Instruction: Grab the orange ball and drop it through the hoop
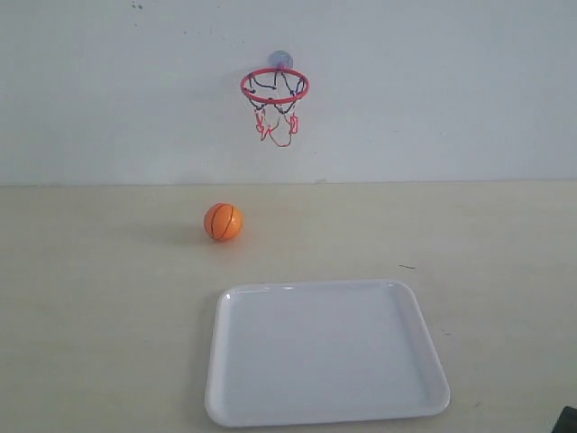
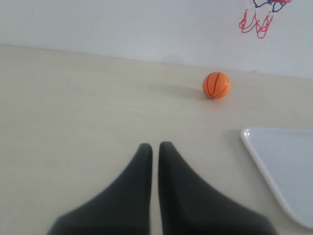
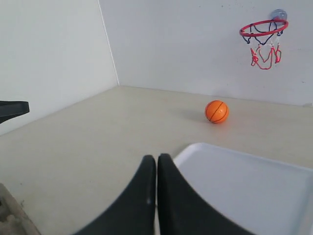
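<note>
The orange ball (image 1: 223,222) (image 2: 216,85) (image 3: 216,111) rests on the beige table, below and a little left of the hoop. The hoop (image 1: 275,86) (image 3: 263,28), with its red ring and string net, is stuck on the white back wall by a clear suction cup; only its net (image 2: 259,17) shows in the left wrist view. My left gripper (image 2: 155,145) is shut and holds nothing, far short of the ball. My right gripper (image 3: 157,157) is shut and empty too, by the tray's near corner. Only the tip of my right gripper shows in the exterior view.
A white rectangular tray (image 1: 329,410) (image 2: 274,161) (image 3: 205,149) lies on the table in front of the ball. A white side wall (image 3: 49,58) bounds the table on one side. A dark part of the other arm (image 3: 12,108) pokes in at an edge.
</note>
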`<state>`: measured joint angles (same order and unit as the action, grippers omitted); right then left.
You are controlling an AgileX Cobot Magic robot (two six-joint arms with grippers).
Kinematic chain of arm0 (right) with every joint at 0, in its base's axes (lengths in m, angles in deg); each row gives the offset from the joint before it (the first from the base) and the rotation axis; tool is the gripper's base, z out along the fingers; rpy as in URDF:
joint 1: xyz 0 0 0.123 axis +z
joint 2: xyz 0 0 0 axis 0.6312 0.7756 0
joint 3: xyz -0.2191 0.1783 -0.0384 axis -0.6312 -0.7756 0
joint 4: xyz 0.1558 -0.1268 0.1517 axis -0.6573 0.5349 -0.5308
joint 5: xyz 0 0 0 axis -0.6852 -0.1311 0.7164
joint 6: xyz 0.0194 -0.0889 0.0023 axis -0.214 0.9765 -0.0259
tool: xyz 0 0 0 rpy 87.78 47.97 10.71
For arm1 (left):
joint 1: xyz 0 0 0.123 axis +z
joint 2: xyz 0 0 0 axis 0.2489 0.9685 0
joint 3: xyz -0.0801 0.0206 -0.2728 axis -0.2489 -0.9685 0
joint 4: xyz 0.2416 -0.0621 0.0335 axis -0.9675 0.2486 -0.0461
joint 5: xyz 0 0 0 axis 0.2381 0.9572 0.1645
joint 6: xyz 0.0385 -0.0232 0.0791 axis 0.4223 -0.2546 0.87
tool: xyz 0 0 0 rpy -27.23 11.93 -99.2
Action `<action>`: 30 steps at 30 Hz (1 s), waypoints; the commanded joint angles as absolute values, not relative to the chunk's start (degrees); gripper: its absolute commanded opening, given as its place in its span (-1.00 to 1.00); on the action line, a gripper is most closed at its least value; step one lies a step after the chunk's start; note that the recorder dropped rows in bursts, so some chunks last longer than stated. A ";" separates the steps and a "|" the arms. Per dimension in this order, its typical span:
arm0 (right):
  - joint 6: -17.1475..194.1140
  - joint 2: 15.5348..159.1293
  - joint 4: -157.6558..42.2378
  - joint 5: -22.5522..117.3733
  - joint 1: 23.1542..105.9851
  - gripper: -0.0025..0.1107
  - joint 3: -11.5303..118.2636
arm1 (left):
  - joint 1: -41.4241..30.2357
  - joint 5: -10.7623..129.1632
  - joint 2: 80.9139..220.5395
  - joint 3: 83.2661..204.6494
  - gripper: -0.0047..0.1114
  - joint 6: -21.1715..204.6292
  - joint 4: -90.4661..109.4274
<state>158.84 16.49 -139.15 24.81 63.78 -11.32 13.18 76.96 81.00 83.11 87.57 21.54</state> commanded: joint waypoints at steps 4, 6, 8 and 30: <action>158.53 16.12 -138.96 25.36 63.65 -0.96 -11.53 | 13.21 76.33 80.91 83.27 -0.85 87.43 21.65; 158.42 16.12 -139.00 25.34 63.65 -0.96 -11.53 | 13.21 76.33 80.91 83.27 -0.85 87.43 21.65; 158.41 16.12 -138.87 25.34 63.65 -0.96 -11.53 | 13.21 76.33 80.91 83.27 -0.85 87.43 21.65; 70.13 16.12 -53.50 25.63 63.65 -0.96 -11.53 | 13.21 76.33 80.91 83.27 -0.85 87.43 21.65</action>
<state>71.81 16.49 -55.21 25.13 63.78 -11.55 13.18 76.96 81.00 83.11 87.57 21.54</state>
